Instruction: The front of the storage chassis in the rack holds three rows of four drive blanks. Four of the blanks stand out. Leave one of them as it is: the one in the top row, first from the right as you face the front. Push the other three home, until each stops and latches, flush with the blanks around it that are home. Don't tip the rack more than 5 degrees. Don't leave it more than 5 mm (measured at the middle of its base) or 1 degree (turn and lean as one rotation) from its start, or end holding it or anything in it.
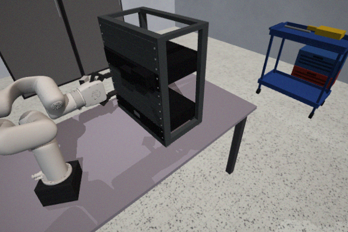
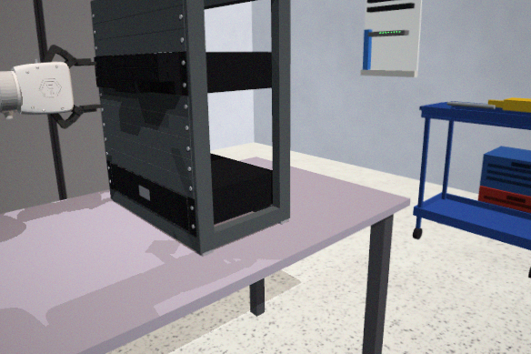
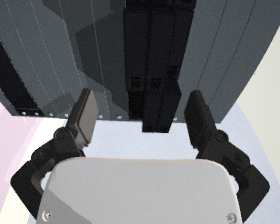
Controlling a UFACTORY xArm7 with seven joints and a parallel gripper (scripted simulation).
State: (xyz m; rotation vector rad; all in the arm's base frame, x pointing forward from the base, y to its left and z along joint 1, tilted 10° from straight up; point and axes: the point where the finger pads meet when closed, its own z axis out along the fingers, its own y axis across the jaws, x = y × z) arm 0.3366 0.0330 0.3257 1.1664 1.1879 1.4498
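The dark rack (image 1: 155,72) stands on the purple table, also in the exterior view (image 2: 191,106). The black storage chassis (image 2: 141,73) sits in its upper middle. My gripper (image 2: 95,85) (image 1: 112,85) is open and empty. It points level at the far left end of the chassis front. In the wrist view the chassis (image 3: 157,36) runs as a dark strip of blanks. Two blanks stand out toward me between my spread fingers; neither finger touches them. I cannot make out the other raised blanks.
A second black unit (image 2: 150,197) sits at the rack's bottom. Grey cabinet doors (image 1: 44,21) stand behind the arm. A blue cart (image 1: 301,66) is off to the right on the floor. The arm's base (image 1: 58,186) is at the table's near left.
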